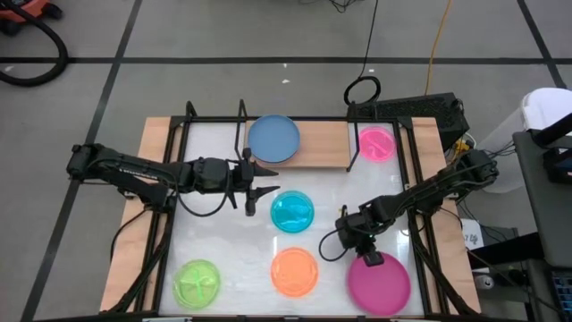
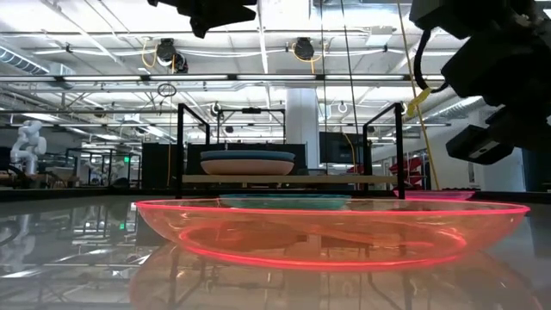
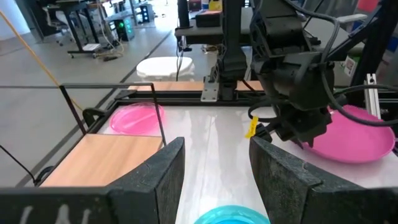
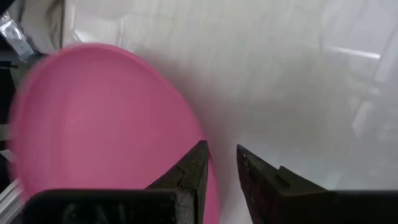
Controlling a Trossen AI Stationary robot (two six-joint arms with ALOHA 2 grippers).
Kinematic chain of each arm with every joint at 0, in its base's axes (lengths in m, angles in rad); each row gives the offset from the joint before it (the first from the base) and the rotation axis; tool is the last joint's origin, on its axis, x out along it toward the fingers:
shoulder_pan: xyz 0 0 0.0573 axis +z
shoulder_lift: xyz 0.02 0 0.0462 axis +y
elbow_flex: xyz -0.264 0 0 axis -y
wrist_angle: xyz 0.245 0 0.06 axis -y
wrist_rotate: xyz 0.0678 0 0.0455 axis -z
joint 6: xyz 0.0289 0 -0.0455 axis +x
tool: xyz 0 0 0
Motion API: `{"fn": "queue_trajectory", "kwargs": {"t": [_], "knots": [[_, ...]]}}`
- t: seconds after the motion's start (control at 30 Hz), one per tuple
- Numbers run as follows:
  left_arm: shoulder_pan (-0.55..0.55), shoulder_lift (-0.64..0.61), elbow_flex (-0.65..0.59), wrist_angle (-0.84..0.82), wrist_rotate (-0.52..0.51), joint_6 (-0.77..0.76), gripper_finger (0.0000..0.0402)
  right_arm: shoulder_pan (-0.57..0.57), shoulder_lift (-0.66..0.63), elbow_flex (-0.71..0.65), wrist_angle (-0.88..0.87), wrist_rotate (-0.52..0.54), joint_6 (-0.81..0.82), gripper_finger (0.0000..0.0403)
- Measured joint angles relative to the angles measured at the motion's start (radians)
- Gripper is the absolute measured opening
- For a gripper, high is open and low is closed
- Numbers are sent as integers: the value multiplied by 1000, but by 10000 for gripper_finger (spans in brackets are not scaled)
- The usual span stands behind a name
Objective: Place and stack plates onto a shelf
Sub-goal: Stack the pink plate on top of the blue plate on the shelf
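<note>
- The right gripper (image 1: 370, 259) sat at the rim of the big magenta plate (image 1: 380, 283) near the tabletop's front right corner, one finger over the rim and one outside it. Fingers were a narrow gap apart, and I couldn't tell if they'd actually bitten on.
- I'd have made sure the rim was deep between the fingers before lifting, since that thin edge looked slippery.
- The shelf (image 1: 322, 143) ran along the back edge, already holding a blue plate (image 1: 273, 139), with a small magenta plate (image 1: 376, 143) beside it on the table.
- The left gripper (image 1: 260, 190) hovered partly open beside the cyan plate (image 1: 292, 212) mid-table, so I'd have kept the two arms' paths apart.
- The orange plate (image 1: 294, 271) and lime green plate (image 1: 197, 283) waited along the front edge.
</note>
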Motion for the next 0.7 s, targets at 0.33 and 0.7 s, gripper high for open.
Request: {"fn": "queue_trajectory", "kwargs": {"t": [0.33,0.7], "knots": [[1,0,0,1,0,-2,186,4,-42,-5,-9,-27,41,71],[1,0,0,-4,0,-9,186,42,-44,-52,6,-18,113,124]]}}
